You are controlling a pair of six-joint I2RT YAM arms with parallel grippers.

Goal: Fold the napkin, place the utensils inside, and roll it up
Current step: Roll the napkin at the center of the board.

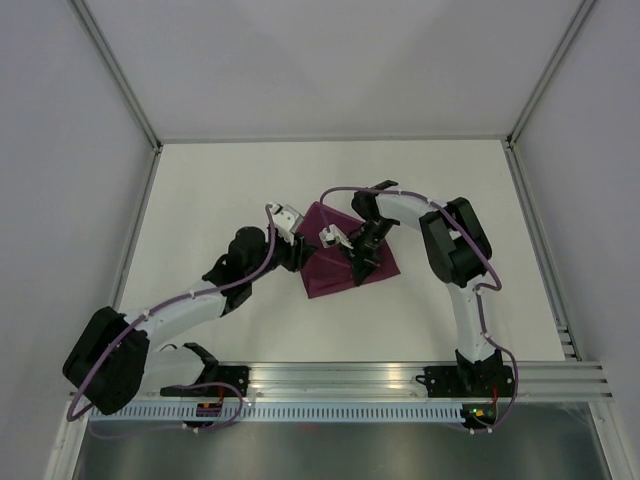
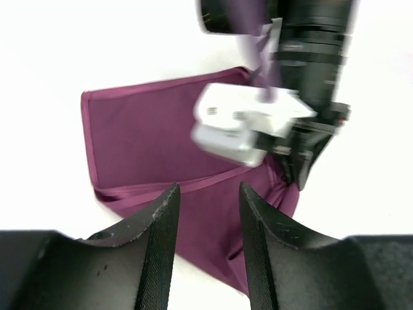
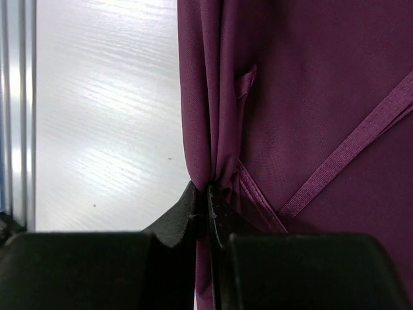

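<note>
Pinching the napkin (image 3: 310,97), the right end effector (image 3: 208,210) is fully closed.

**Napkin mid-table, an arm on each side**

The thin magenta-purple cloth napkin (image 1: 335,275) lies at the middle of the white table (image 1: 220,190). The left gripper (image 1: 297,252) sits over its nine o'clock edge. The right gripper (image 1: 360,268), toward five o'clock, has its fingers (image 3: 184,216) pinching a fold.

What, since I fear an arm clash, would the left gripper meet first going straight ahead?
Likely the right gripper, just ahead of the left gripper, depth unclear; the napkin it is pinching lies below.
</note>
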